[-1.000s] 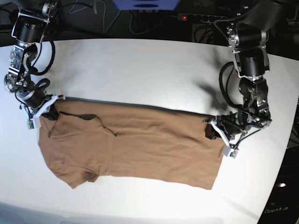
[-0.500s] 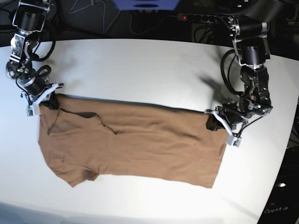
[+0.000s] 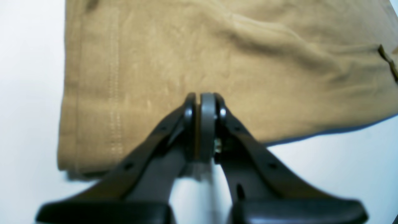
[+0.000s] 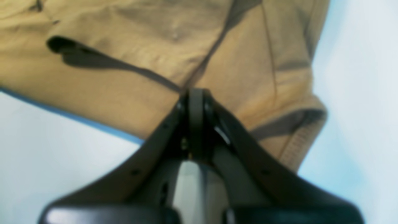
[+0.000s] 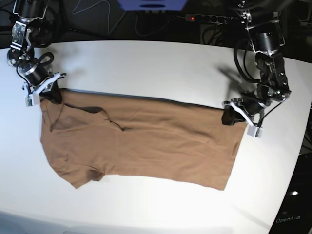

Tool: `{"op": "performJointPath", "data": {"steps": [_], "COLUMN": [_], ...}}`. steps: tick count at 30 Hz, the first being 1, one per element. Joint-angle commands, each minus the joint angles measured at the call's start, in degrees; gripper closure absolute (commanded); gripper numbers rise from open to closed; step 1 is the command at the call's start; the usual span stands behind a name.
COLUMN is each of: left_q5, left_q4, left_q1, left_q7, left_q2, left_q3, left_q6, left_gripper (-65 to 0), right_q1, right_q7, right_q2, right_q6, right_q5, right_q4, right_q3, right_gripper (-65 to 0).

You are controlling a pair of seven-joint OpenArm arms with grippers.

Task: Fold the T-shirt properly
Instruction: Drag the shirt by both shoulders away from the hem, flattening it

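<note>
Brown T-shirt [image 5: 141, 144] lies lengthwise across the table [image 5: 146, 63], both arms' jaws clamped on its far corners.

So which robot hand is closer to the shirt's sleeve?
Right. The right gripper pinches the T-shirt at the shoulder, just above the sleeve. The left gripper is shut on the hem corner at the far end.

T-shirt [image 5: 141, 144] spread across table [image 5: 146, 63], left claw [image 5: 233, 116] and right claw [image 5: 48, 92] at opposite ends

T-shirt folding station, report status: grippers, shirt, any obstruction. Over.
Left gripper and right gripper both shut on T-shirt, one each end. Shirt folded lengthwise, stretched across table. Nothing in the way.
</note>
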Motion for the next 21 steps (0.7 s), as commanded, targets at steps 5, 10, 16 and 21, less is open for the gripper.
{"op": "performJointPath", "data": {"steps": [5,10,16,21], "left_q5": [4.33,4.25,4.25,4.25], "left_q4": [4.74,7.47,7.82,8.96], "left_q1": [5.81,10.20,13.81,16.71], "left_q7": [4.82,4.82,4.82,4.82], "left_q2": [-0.61,-0.17,-0.17,1.32], "left_q3": [-0.13,-0.13,-0.92,-4.26], "left_q6": [1.63,1.63,1.63,1.63], "left_gripper": [-3.2,-3.2,-3.2,-3.2], "right_q1": [-4.43,-7.86,-14.01,-16.91], "right_q7": [-0.99,2.18,8.86,13.34], "right_q2": [-0.07,-0.24,-1.91,-2.88], "right_q6": [-0.10,-0.10,-0.10,-0.01], "right_q5": [-1.77,-1.68,-1.68,-1.68], "right_q4": [0.28,0.28,0.28,0.28], "right_q3": [0.10,0.19,0.19,0.10], "right_gripper": [-0.6,-0.6,-0.6,-0.6]}}
